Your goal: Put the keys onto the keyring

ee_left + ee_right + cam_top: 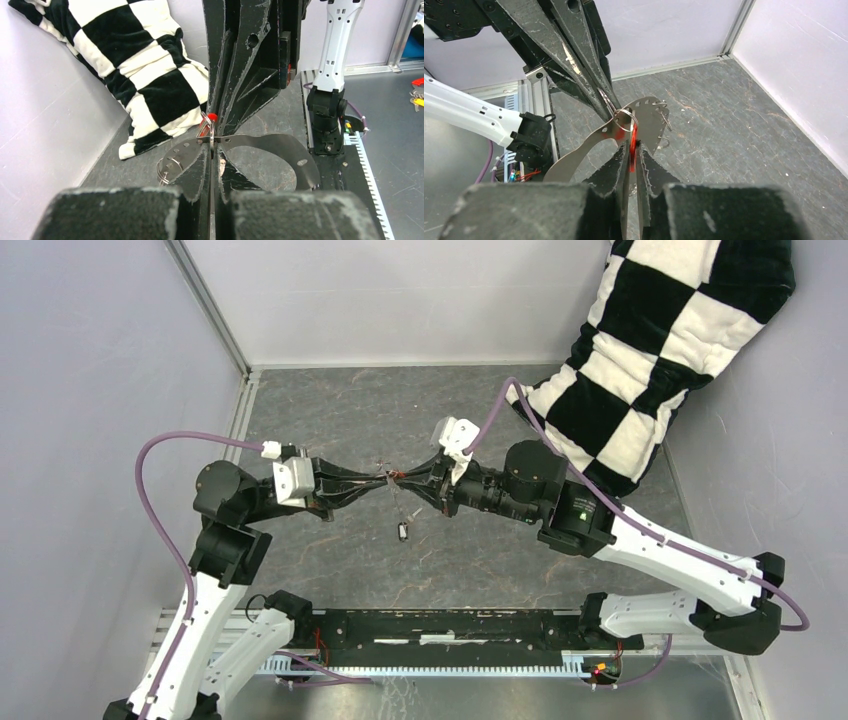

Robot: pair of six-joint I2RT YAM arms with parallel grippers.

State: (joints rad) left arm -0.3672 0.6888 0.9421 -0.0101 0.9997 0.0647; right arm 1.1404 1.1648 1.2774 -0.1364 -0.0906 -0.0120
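Above the middle of the table my two grippers meet tip to tip. My left gripper [378, 480] [212, 150] is shut on the keyring [272, 142] [584, 152], a flat grey metal hoop with small holes and a jagged edge [651, 107]. My right gripper [408, 480] [633, 147] is shut on the red key [633, 142] [212, 117], held against a small wire ring [624, 120] at the hoop's rim. The black key [404, 531] shows just near of the grippers at the end of a thin link. It hangs above the table.
A black-and-white checkered pillow [650, 350] [140, 65] leans in the far right corner. Pale walls close the left, back and right sides. A black rail [450, 635] with the arm bases runs along the near edge. More small wire rings [167, 170] hang on the hoop.
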